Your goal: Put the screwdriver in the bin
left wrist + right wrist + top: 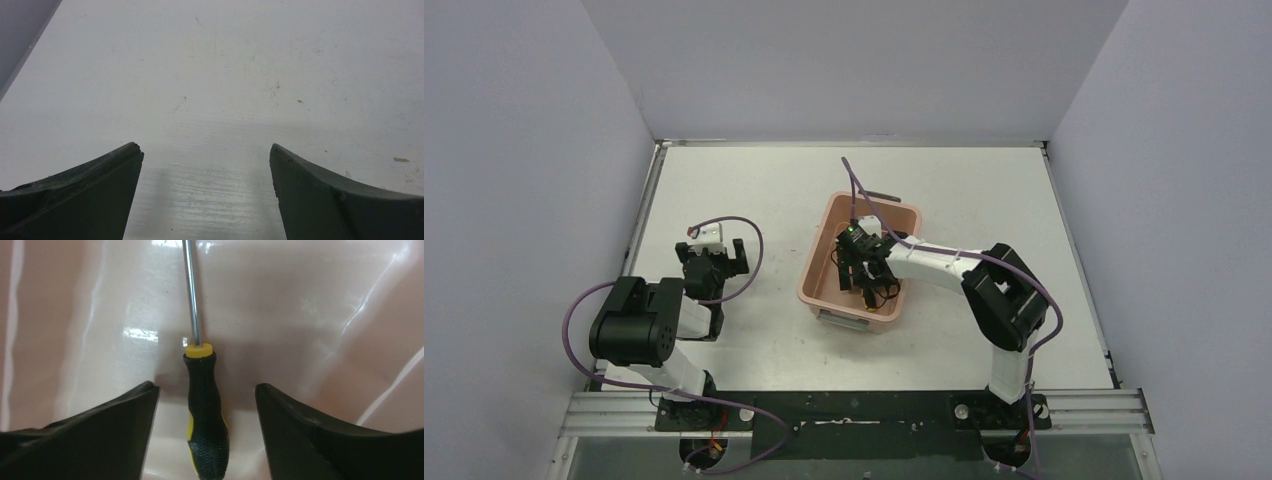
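Observation:
The salmon-pink bin [812, 272] stands mid-table. My right gripper [856, 268] reaches down inside it. In the right wrist view the screwdriver [206, 410], with its black-and-yellow handle and thin metal shaft [191, 295], lies on the bin's pink floor [310, 315]. My right gripper [205, 386] is open, with the handle between its fingers and a gap on each side. In the top view the gripper hides the screwdriver. My left gripper [714, 258] rests left of the bin, open [204, 148] over bare table with nothing between its fingers.
Grey walls close the table [754, 190] on the left, back and right. The right arm's purple cable [859, 195] loops over the bin's far end. A metal rail [854, 410] runs along the near edge by the arm bases.

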`<state>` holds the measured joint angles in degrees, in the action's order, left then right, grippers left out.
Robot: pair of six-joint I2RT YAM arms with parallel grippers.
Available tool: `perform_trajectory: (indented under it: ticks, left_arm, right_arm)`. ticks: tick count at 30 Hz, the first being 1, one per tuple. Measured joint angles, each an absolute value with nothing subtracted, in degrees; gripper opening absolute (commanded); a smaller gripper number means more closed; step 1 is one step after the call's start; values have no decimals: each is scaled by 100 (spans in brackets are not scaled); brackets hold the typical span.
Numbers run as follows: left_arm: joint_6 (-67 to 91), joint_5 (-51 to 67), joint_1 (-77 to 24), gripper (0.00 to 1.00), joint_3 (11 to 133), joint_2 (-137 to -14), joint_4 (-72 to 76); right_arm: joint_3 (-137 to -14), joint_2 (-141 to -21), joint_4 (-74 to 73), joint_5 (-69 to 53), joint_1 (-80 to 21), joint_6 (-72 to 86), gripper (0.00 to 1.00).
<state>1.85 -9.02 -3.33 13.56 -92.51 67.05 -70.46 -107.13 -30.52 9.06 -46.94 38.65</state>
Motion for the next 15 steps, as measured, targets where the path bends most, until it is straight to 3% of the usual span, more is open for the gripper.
perform_trajectory:
  ticks: [4,11,15]
  left_arm:
    - [185,-902,-333,97,1356,-9251,6705]
    - [183,-902,-333,97,1356,-9251,6705]
    - [183,-902,-333,97,1356,-9251,6705]
  right_arm:
    - [-7293,-10597,-3203,963,-4698,3776,100]
    - [-7815,-9192,-3369,1483,-4641,3345,100]
    - [-7590,-7924,-3048,1632,-4108,3048,100]
